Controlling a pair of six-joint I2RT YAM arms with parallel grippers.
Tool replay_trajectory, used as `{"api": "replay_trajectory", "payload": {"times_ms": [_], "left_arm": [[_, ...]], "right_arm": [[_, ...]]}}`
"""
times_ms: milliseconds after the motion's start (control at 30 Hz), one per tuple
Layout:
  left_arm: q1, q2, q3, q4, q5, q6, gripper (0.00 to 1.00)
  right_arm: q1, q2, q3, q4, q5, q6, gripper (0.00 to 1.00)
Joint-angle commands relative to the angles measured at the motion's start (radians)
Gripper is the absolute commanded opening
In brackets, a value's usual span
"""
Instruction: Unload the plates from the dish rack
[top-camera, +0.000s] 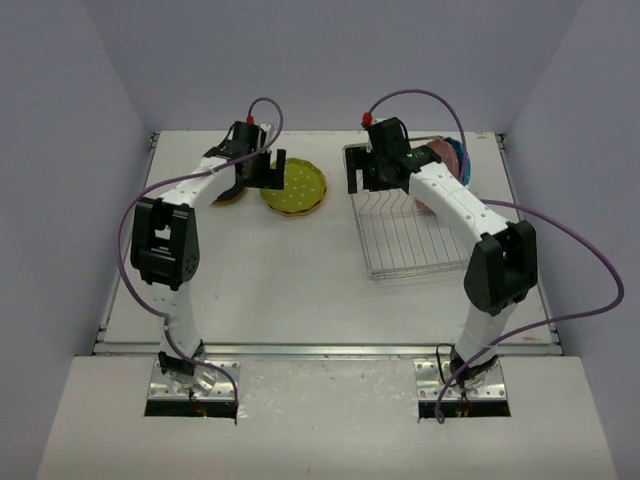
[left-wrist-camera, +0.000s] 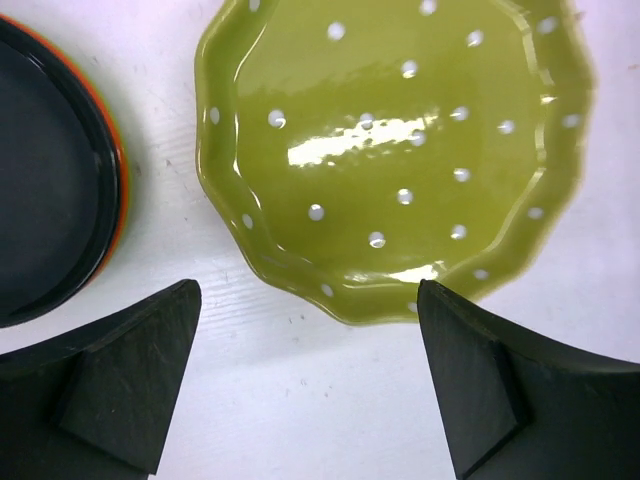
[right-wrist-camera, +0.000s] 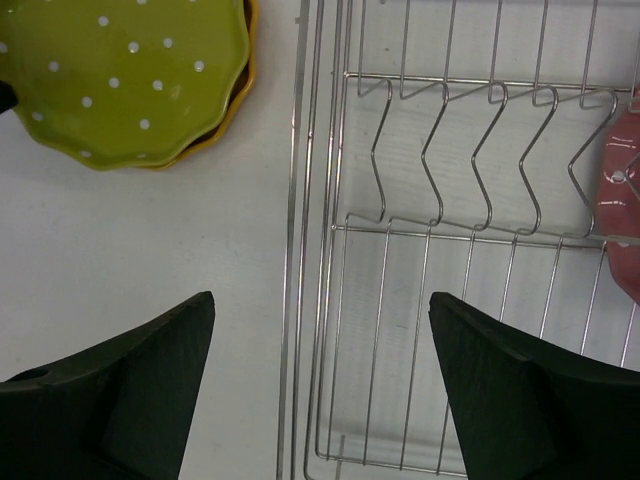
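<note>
Lime green plate lies unloaded beneath the wide, empty left gripper. Right gripper hangs wide over the dish rack, likely for its pink plate.

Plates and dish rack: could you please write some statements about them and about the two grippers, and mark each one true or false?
1. The lime green plate lies outside the dish rack. True.
2. The left gripper holds the lime green plate. False: its jaws are open and empty, and the plate lies just ahead of them.
3. The dish rack is empty. False: a pink plate stands at its right end.
4. A black plate lies on an orange plate, beside the green one. True.
5. The right gripper is open, above the left edge of the rack. True.
</note>
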Motion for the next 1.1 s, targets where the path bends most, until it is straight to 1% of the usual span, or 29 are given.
{"api": "replay_trajectory", "payload": {"times_ms": [0, 133, 233, 533, 667, 767, 1000, 1033, 1067], "left_arm": [[-0.009, -0.165, -0.018, 0.047, 0.058, -0.016, 0.88], [-0.009, -0.228, -0.046, 0.039, 0.076, -0.022, 0.88], [-0.009, -0.260, -0.066, 0.039, 0.069, -0.013, 0.88], [-0.009, -0.333, -0.112, 0.041, 0.073, -0.017, 0.89], [-0.009, -0.356, -0.128, 0.046, 0.074, -0.017, 0.89], [-0.008, -0.360, -0.136, 0.041, 0.083, -0.026, 0.90], [-0.008, -0.363, -0.140, 0.038, 0.083, -0.029, 0.90], [-0.008, -0.361, -0.141, 0.040, 0.083, -0.029, 0.91], [-0.008, -0.360, -0.143, 0.041, 0.084, -0.029, 0.91]], "right_arm": [[0.045, 0.055, 0.089, 0.022, 0.205, -0.029, 0.86], [0.067, 0.143, 0.163, 0.015, 0.275, -0.052, 0.81], [0.067, 0.222, 0.226, -0.002, 0.288, -0.056, 0.78], [0.065, 0.411, 0.388, -0.006, 0.307, -0.055, 0.54], [0.053, 0.461, 0.451, -0.007, 0.340, -0.053, 0.38], [0.021, 0.498, 0.492, -0.005, 0.341, -0.036, 0.28], [-0.081, 0.535, 0.538, -0.005, 0.291, 0.019, 0.20], [-0.091, 0.534, 0.541, -0.003, 0.275, 0.024, 0.21], [-0.104, 0.533, 0.546, -0.002, 0.250, 0.032, 0.26]]}}
